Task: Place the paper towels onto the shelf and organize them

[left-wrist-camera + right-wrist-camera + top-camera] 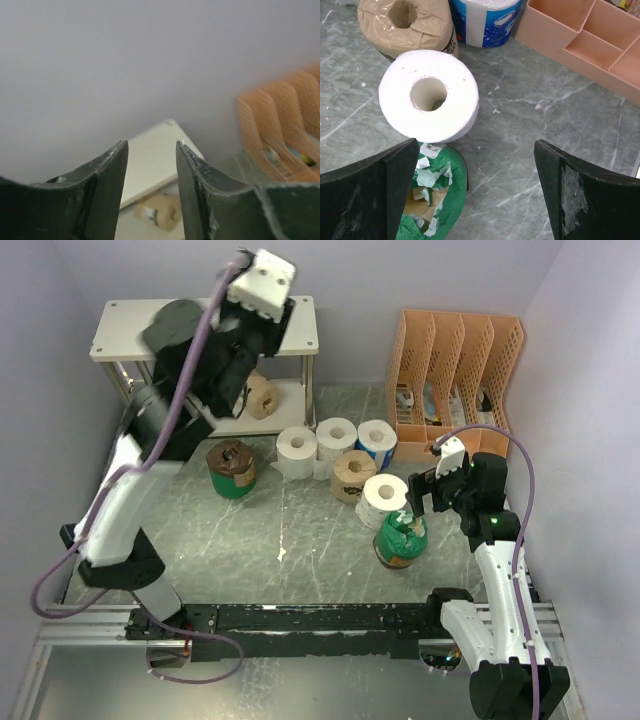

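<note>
Paper towels [336, 432] are being shown in the top view mostly clustered upright on the grey marbled table [300, 530] before the pale two-tier metal-legged shelf [130, 335], with only one tan wrapped roll [262, 395] lying on its lower board

In the left wrist view the left gripper [150, 145] is being held empty, fingers apart, above the shelf corner; a careless descent is judged to be endangering that tan roll

In the right wrist view the right gripper [475, 150] is being held spread wide over a white hollow-cored roll [429, 95]; the torn green-wrapped roll [432, 200] just beside it is being put at risk of being struck by the near finger
</note>
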